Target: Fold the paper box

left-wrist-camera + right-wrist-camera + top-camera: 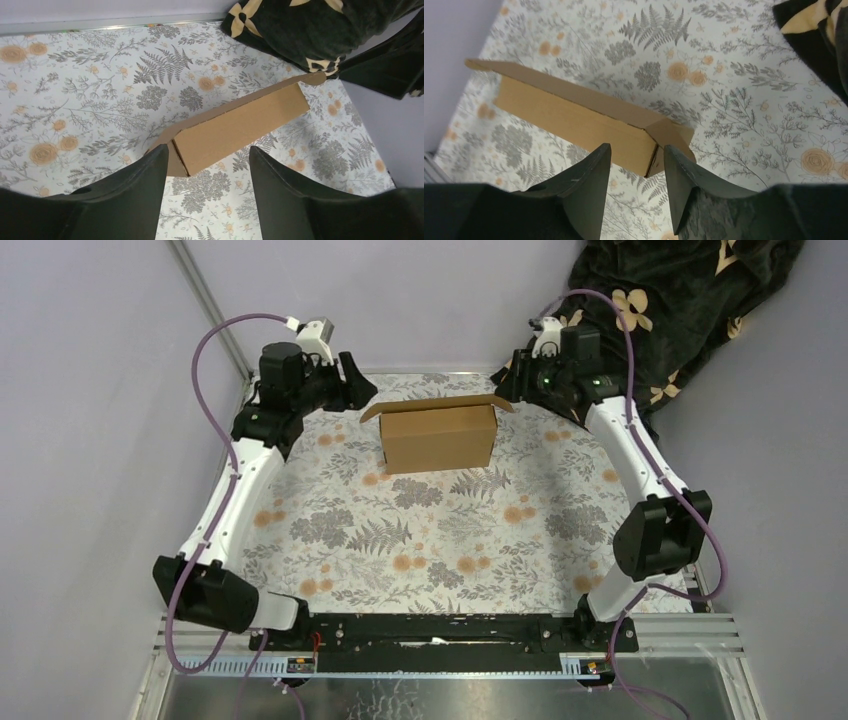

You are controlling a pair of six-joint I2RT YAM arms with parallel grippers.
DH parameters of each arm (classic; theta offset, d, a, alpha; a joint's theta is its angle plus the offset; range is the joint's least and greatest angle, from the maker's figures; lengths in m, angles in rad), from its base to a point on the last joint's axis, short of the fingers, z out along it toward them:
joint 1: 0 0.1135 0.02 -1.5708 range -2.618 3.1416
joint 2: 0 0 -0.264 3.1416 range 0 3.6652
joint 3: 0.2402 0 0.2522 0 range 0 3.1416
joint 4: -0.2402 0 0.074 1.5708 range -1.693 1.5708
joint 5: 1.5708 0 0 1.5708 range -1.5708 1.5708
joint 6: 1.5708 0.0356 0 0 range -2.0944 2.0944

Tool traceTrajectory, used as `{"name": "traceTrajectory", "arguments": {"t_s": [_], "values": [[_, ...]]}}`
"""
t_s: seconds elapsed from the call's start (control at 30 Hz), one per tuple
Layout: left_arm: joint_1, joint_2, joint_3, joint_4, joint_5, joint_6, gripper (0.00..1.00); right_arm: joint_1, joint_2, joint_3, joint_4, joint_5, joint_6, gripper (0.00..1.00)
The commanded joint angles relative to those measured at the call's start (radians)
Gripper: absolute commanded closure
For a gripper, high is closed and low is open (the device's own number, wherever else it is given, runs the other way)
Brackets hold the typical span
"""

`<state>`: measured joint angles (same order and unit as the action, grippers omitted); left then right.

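1. a floral cloth is spread over the table
2. the paper box is stood on its long edge near the far side
3. the left gripper is seen just off its left end, jaws wide, nothing held
4. the right gripper is seen at its right end, jaws narrower yet parted, nothing held

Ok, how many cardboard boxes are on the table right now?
1. The cardboard box stands at the far middle of the flowered table. No other box shows in any view.
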<state>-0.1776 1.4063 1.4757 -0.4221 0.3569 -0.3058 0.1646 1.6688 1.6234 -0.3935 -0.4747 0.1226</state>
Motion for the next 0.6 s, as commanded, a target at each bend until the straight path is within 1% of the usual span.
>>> {"name": "traceTrajectory", "arguments": {"t_s": [0.0, 0.13, 0.27, 0.33, 0.4, 0.47, 0.57], "values": [[0.004, -0.079, -0.079, 0.115, -0.036, 0.042, 0.35, 0.049, -0.017, -0.011, -0.005, 0.148, -0.117, 0.49], [0.004, -0.134, -0.151, 0.162, -0.050, 0.066, 0.34, 0.062, -0.064, -0.099, 0.065, 0.213, -0.119, 0.48], [0.003, -0.146, -0.183, 0.173, -0.042, 0.089, 0.24, 0.062, -0.083, -0.141, 0.111, 0.230, -0.151, 0.48], [0.003, -0.141, -0.191, 0.168, -0.039, 0.102, 0.22, 0.062, -0.074, -0.136, 0.109, 0.225, -0.154, 0.49], [0.003, -0.140, -0.197, 0.159, -0.043, 0.114, 0.24, 0.062, -0.073, -0.137, 0.115, 0.216, -0.154, 0.51], [0.002, -0.138, -0.199, 0.149, -0.057, 0.125, 0.29, 0.063, -0.080, -0.147, 0.126, 0.206, -0.151, 0.52], [0.003, -0.131, -0.203, 0.137, -0.073, 0.134, 0.33, 0.063, -0.082, -0.151, 0.134, 0.196, -0.150, 0.54]]}}
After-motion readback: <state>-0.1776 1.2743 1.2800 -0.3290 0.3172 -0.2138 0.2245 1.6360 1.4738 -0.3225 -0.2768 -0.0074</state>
